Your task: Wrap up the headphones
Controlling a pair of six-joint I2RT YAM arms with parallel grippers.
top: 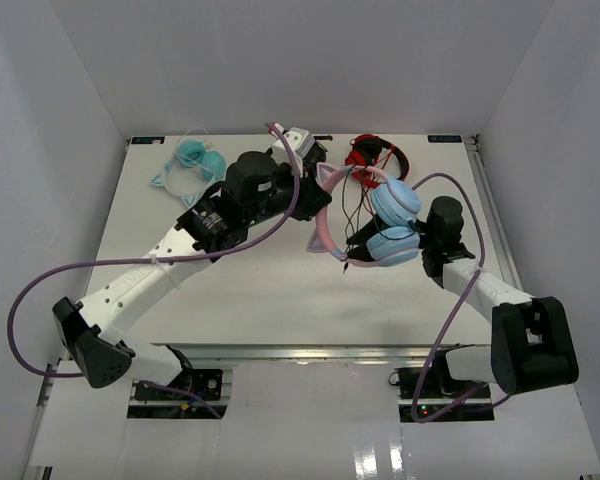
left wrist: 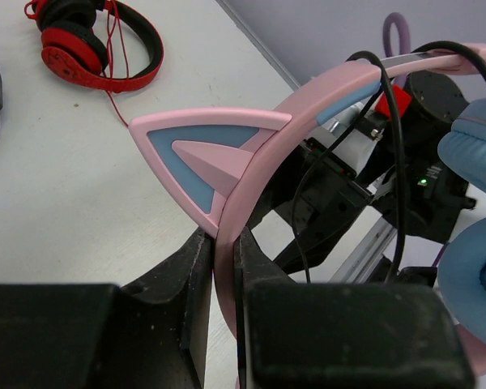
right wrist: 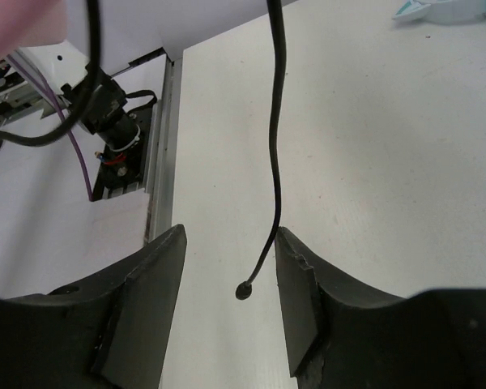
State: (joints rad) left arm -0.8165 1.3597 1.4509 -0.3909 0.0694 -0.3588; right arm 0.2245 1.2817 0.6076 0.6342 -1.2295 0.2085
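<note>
One white table with a smooth matte top fills the overhead view, boxed in by plain white walls. Two robot arms reach up from the bottom edge. The left arm and the right arm are both white and black, and each trails a looping purple hose.

Three pairs of headphones are in sight. The headphones sit right of centre in the overhead view, held up off the table. They have two round, padded light blue ear cups and a curved pink plastic headband. A second pair, all turquoise with cat ears, lies on the table at the upper left. A third pair, red and black, lies at the upper middle with a thin red cord.

The left gripper is closed to a narrow gap, its two black fingers pinching the pink headband just below one triangular cat ear. The ear is pink with a blue inset.

The right gripper stands wide apart, gripping nothing. Its two black fingers have rough, worn inner faces.

One thin black cable hangs down between those fingers, close to the right-hand one. It ends in a small round tip above the table. In the left wrist view the cable loops over the headband.
</note>
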